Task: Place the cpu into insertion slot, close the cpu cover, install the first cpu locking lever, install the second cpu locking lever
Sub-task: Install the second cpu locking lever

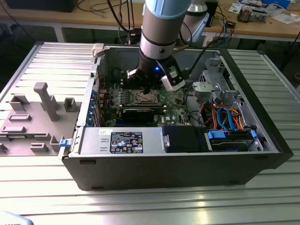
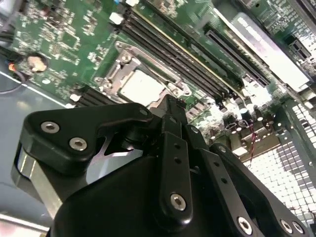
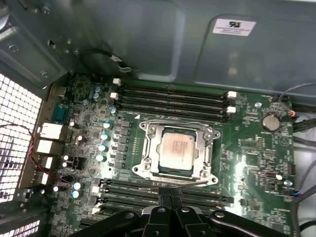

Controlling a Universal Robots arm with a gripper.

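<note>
Item: open computer case (image 1: 178, 164), laid on its side on a ribbed metal tabletop (image 1: 140, 201), with the green board (image 3: 256, 163) exposed inside. The cpu (image 3: 178, 148), a small square chip with a silvery-grey top, is seen in the first wrist view seated flat in the insertion slot (image 3: 170, 173), near the middle of the board; in the second wrist view the same chip (image 2: 140, 89) is found just beyond the claw's tip. The cpu cover (image 3: 175, 129), a thin metal frame with a square cut-out, appears to be lying down around the chip, so placing and closing are judged to be done. The state of the two locking levers cannot be told with confidence; no raised lever is made out, and their latching is taken as the part still open to question. The claw (image 3: 170, 197) is held low over the near edge of the slot, its slim black fingers (image 2: 170, 116) pressed together with nothing pinched between them, close to the cover's rim; contact cannot be confirmed. Long black memory slots (image 3: 173, 96) are ranged on both sides of the socket. In the exterior view, the arm (image 1: 164, 28) is reaching down into the case from above, and a grey fixture tray (image 1: 37, 117) is set on the exterior view's left, well apart from the work.
</note>
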